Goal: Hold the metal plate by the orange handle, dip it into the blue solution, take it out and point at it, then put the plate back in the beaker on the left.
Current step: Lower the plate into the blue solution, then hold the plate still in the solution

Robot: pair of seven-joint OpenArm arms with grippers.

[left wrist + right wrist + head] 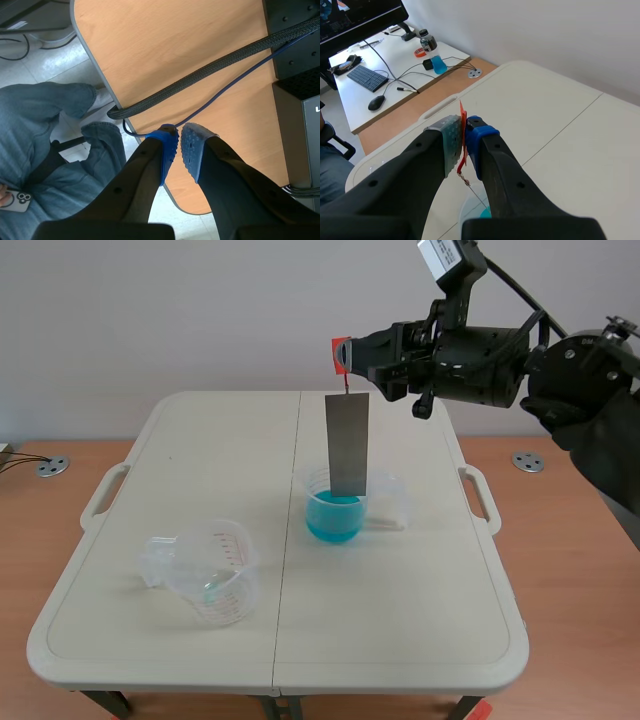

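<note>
The metal plate (347, 443) hangs upright below the right hand (350, 356), which is clamped on the orange handle (340, 354) at the plate's top; in the right wrist view the handle is pinched flat between the 2 pads, and a thin wire (472, 190) runs down from it toward the plate. The plate's lower end sits inside the mouth of the beaker (312, 485) directly under the hand, at the surface of the blue solution (333, 515); whether the edge is wetted cannot be told. This beaker stands near the middle of the white bench (420, 600). An empty clear beaker (215, 575) with printed marks stands well apart from the hand, down and toward the robot's left side of the bench, touching nothing. The right arm comes in high, level with the handle. The left hand (178, 150) is out of the scene view; its own view shows its 2 blue pads nearly together with nothing between them, over the edge of a wooden surface (165, 45) crossed ahead of the hand by a braided black cable (210, 70) and a thin blue cable (235, 82).
</note>
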